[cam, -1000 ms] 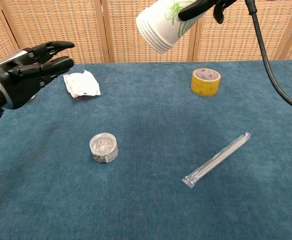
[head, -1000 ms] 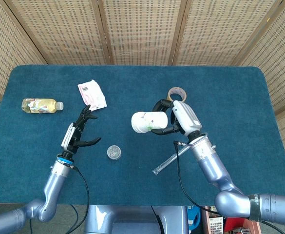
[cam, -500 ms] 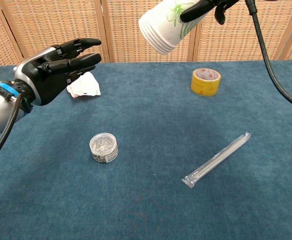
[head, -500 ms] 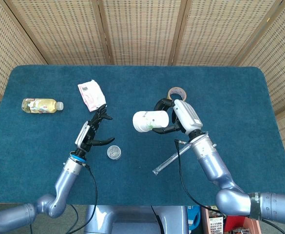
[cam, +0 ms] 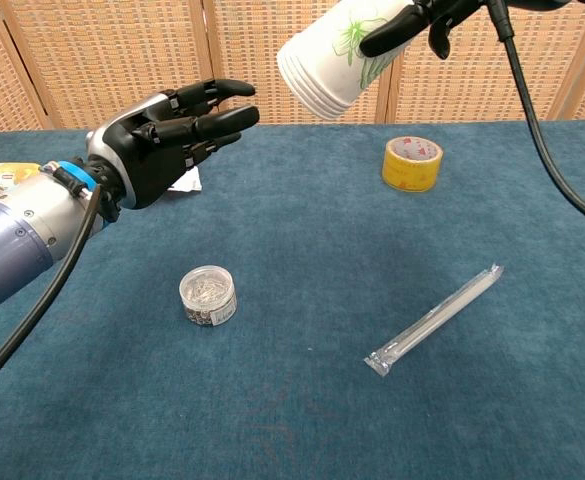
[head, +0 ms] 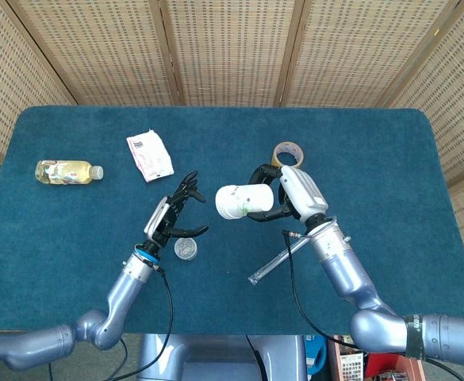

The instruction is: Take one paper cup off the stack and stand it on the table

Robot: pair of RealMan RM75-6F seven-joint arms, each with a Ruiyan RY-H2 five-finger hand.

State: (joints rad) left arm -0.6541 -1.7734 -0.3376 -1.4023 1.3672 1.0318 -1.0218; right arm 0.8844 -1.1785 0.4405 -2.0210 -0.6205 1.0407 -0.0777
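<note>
Right hand [head: 283,193] holds the stack of paper cups [head: 238,200] lying sideways, well above the table, fingers wrapped around the bottom end; the open mouths point toward 9 o'clock in the head view. Left hand [head: 176,216] is spread and empty, fingers apart, just beside the stack's mouth end but not touching it.

Handling, as a judgement: the cups look light, thin-walled and easy to crush, and the nested ones probably cling by friction. Best hold for the left hand is likely around the outermost cup near its rim, where ridged edges show in the chest view, with a light squeeze and a pull straight along the stack's axis. Too much grip could dent the wall; too little may slip, or drag off two cups.

Surface: blue cloth-covered table [head: 73,262], soft-looking, fair for standing a cup. On it: a small clear jar [head: 186,248] at 6 o'clock from the left hand, a wrapped straw [head: 279,259], a tape roll [head: 287,152], a white packet [head: 149,155], and a bottle [head: 67,171] far toward 9 o'clock. Woven screens [head: 232,48] stand behind.
</note>
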